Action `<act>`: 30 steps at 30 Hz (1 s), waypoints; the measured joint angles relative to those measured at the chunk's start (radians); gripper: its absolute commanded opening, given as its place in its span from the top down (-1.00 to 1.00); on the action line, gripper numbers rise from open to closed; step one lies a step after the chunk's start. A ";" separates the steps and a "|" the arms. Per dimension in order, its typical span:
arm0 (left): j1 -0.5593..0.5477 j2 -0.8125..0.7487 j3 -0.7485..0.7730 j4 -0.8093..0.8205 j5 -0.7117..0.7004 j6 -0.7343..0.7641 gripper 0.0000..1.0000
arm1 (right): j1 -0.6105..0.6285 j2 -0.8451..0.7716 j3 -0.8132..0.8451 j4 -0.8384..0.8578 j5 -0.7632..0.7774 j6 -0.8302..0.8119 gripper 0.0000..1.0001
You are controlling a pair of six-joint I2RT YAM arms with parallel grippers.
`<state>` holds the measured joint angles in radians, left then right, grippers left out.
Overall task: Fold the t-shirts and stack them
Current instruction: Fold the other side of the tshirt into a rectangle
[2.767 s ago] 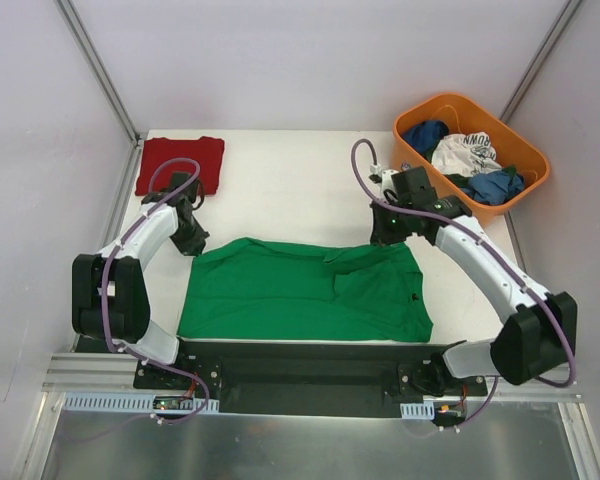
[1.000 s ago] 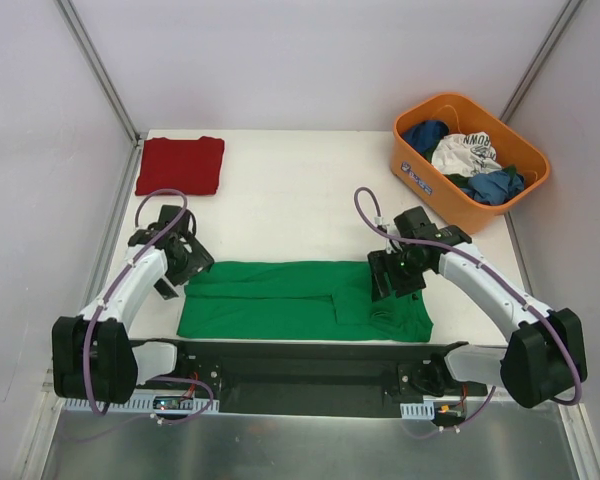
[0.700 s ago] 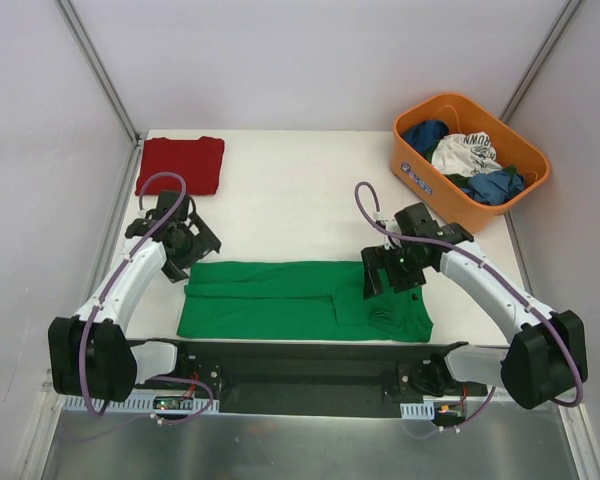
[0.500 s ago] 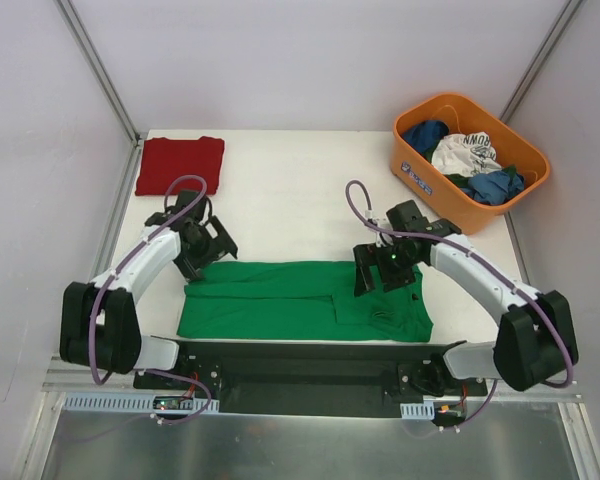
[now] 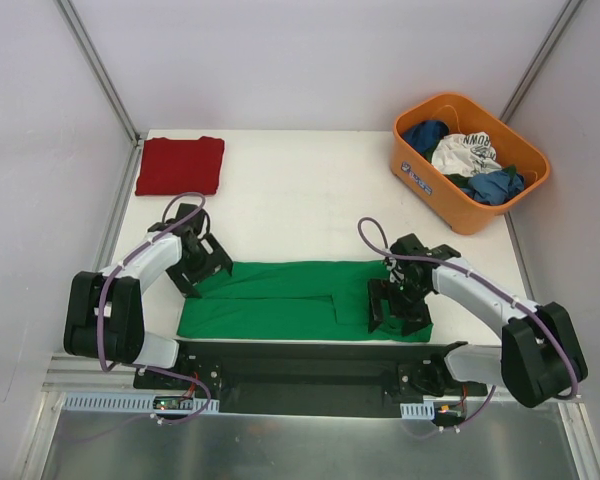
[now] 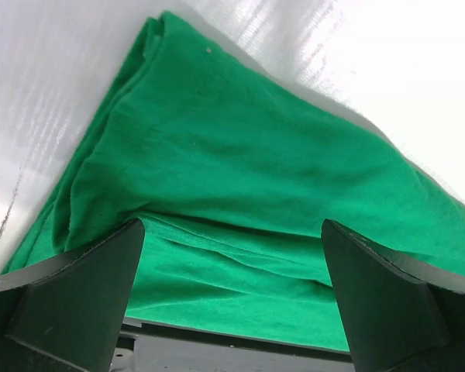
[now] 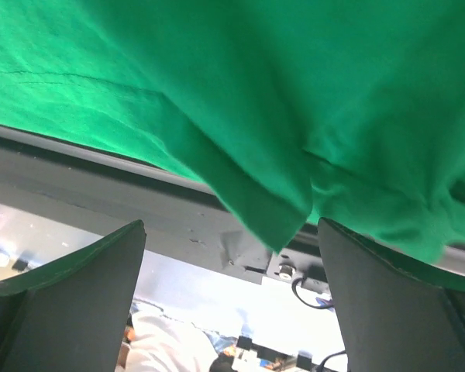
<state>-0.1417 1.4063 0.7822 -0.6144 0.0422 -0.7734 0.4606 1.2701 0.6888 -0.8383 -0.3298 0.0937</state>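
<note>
My left pincer (image 6: pixel 231 232) is released, its fingers (image 6: pixel 77 302) spread wide with nothing between them, hanging just over the far left corner of the green t-shirt (image 6: pixel 240 155). From above, this pincer (image 5: pixel 212 272) sits at the shirt's far left edge. My right pincer (image 7: pixel 231 229) is also released, jaws wide apart and gripping nothing. Through it I see the shirt's (image 7: pixel 217 77) hem draped at the near edge, with the black rail (image 7: pixel 139 201) just behind. In the top view it (image 5: pixel 395 318) hovers over the shirt's right end, near the front.

The green t-shirt (image 5: pixel 280 300) lies folded into a long band running left to right along the near edge of the white table (image 5: pixel 300 190), with a doubled layer on its right part. I can read no tag or print on it.

The dark red t-shirt (image 5: pixel 180 165) lies folded flat in the far left corner, well apart from the green one.

At the far right stands an orange basket (image 5: pixel 432 190). A small blue-and-white label (image 5: pixel 413 172) on its near wall is too small to read. Inside lie blue garments (image 5: pixel 425 133) and a white garment (image 5: pixel 460 155) with curved dark lettering that I cannot read for certain.
</note>
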 measured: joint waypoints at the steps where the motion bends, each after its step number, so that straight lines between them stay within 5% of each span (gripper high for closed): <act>1: 0.006 0.002 0.000 0.002 -0.001 0.000 -0.98 | 0.000 -0.014 -0.002 -0.019 0.016 0.012 -0.93; 10: 0.046 -0.024 -0.005 -0.008 -0.025 0.001 -0.99 | 0.000 -0.090 0.090 -0.062 0.073 0.014 -0.93; 20: 0.117 -0.138 -0.006 -0.064 -0.124 0.003 -0.98 | 0.009 -0.030 0.180 0.088 -0.098 -0.046 -0.93; 30: 0.117 -0.136 0.016 -0.079 -0.125 0.003 -0.99 | 0.038 0.040 -0.041 0.211 -0.117 0.026 -0.93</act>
<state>-0.0242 1.2701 0.7979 -0.6933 -0.0826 -0.7700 0.4988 1.3106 0.6479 -0.6273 -0.4465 0.1196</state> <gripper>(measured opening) 0.993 0.966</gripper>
